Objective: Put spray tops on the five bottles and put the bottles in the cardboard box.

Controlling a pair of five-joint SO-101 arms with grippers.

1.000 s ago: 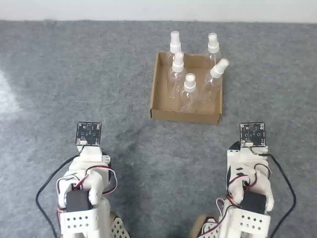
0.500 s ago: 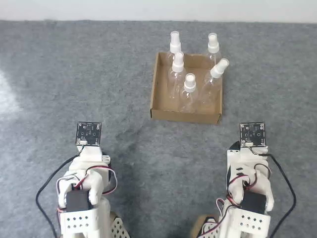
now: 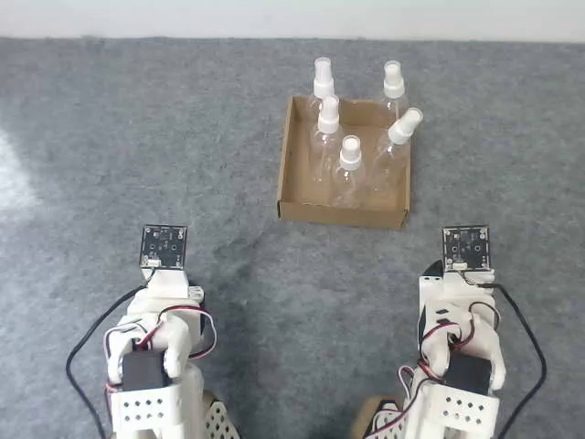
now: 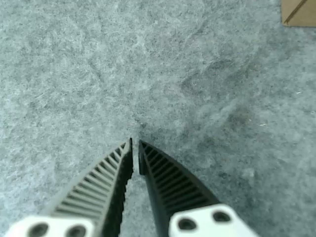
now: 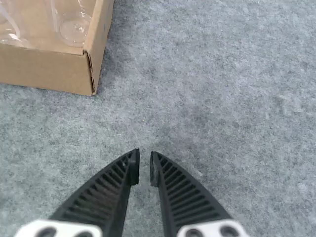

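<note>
**Grey felt table (image 3: 137, 137) carrying a filled cardboard box (image 3: 343, 215)**

Short of the cardboard box and off to its left, the left gripper (image 4: 135, 144) is hanging over bare felt, its jaws pinched to a sliver and gripping nothing. Five bottles (image 3: 350, 169), each wearing a white spray top (image 3: 323, 69), are standing inside the box, the right-hand one leaning. Just short of the box's right front corner, the right gripper (image 5: 144, 168) is hovering, likewise nearly closed and empty.
</note>
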